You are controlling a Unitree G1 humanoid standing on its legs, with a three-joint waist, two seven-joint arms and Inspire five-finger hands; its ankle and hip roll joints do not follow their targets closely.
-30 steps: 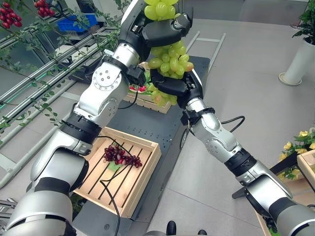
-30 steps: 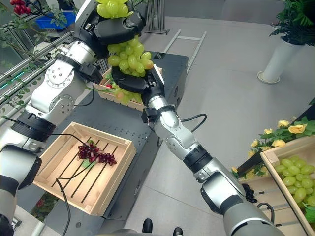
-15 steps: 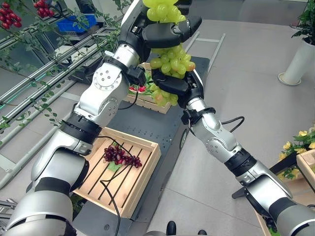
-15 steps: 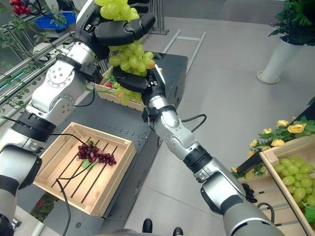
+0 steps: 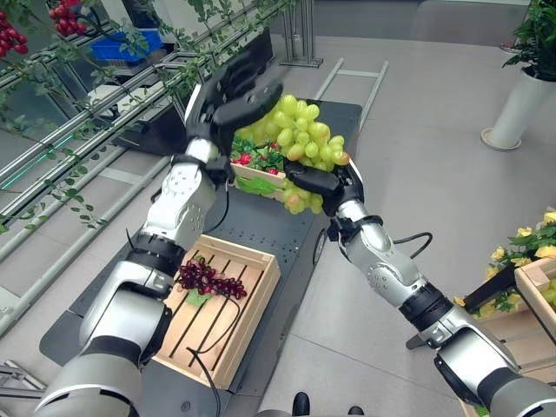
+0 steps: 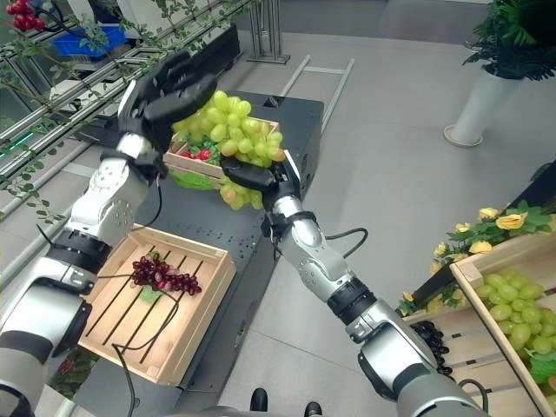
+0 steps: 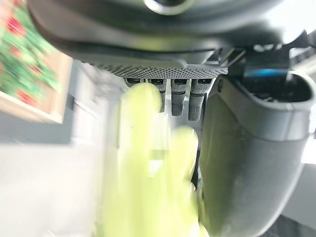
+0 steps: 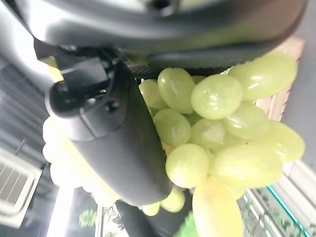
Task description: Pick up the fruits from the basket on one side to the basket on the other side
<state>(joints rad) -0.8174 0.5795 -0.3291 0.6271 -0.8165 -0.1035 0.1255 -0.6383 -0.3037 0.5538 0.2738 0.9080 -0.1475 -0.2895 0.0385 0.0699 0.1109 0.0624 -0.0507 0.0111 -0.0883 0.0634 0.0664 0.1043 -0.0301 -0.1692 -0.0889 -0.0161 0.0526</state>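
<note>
- The big bunch of green grapes (image 5: 300, 143) is up in the air, over the far wooden basket (image 5: 261, 178) that sits on the dark cart (image 5: 287, 230).
- The right hand (image 5: 317, 182) is under the bunch with its fingers and thumb wrapped round the lower grapes. The right wrist view backs this up, with the thumb (image 8: 123, 143) pressed against the fruit (image 8: 217, 133).
- The left hand (image 5: 239, 91) is at the top left of the bunch, fingers mostly straight and spread, lying over or against the grapes and not clamped on them. In the left wrist view the fingertips (image 7: 180, 101) stick out straight past a smeary green blob. That's probably the grapes, but it's too blurry to say whether they touch.
- The far basket also has red fruit (image 5: 248, 159) and green leaves (image 5: 256, 184) in it.
- The near wooden basket (image 5: 252, 300), slatted, sits on the same cart closer to the robot. There's a bunch of dark red grapes (image 5: 208, 278) in it on a green leaf.
- Off on the right, in the right eye view, there's another crate (image 6: 469, 278) holding more green grapes (image 6: 512, 304), with yellow flowers (image 6: 499, 224) just beside it.
- A white planter (image 5: 517, 104) stands on the floor at far right, well away from the cart.
</note>
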